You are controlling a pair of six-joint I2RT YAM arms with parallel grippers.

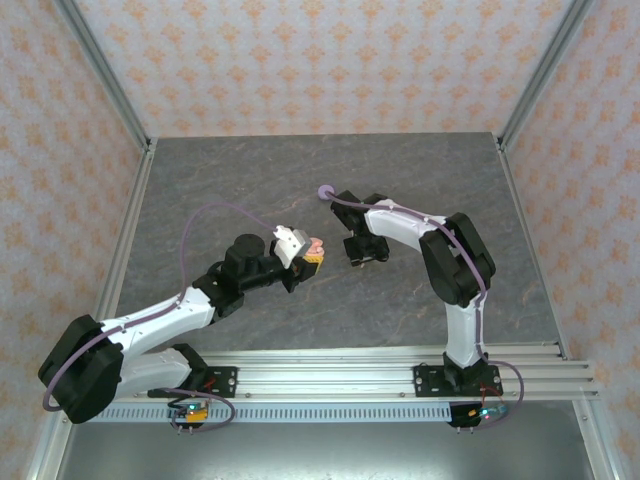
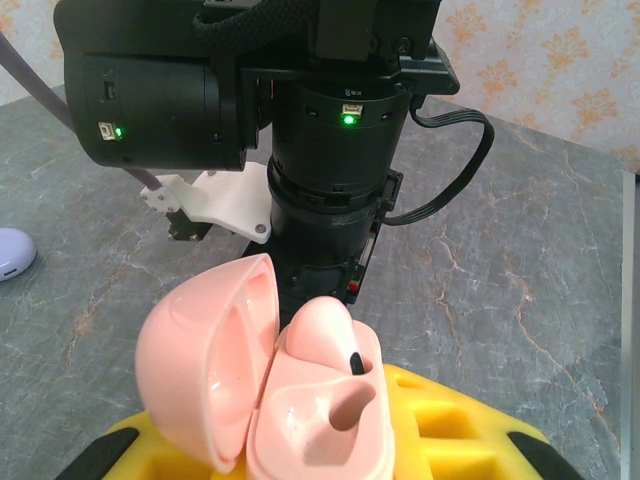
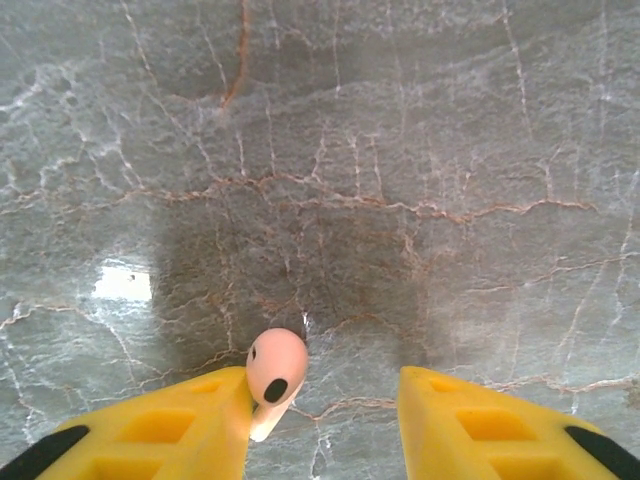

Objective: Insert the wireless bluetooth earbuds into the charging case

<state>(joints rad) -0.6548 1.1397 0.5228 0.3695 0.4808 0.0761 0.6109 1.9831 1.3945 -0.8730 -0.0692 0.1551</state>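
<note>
Left claw (image 1: pixel 312 254): clenched on open pink charging case (image 2: pixel 300 420); its base is cut off at 6 o'clock.
Seated earbud (image 2: pixel 325 335): in the case, stem hidden.
Right claw (image 3: pixel 322 388): released; loose earbud (image 3: pixel 276 362) leans against one finger at 7 o'clock.
Lilac case (image 2: pixel 12 254): cropped at 9 o'clock.

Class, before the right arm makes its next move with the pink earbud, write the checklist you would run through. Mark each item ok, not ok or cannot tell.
1. Lid of the pink case open: ok.
2. Case clamped in the left gripper: ok, it sits between the yellow fingers.
3. A free slot available: ok, it is beside the seated earbud.
4. Loose pink earbud clamped by the right gripper: not ok. The jaws stand apart and the bud touches only one finger.
5. Loose earbud lined up with the free slot: cannot tell.
</note>
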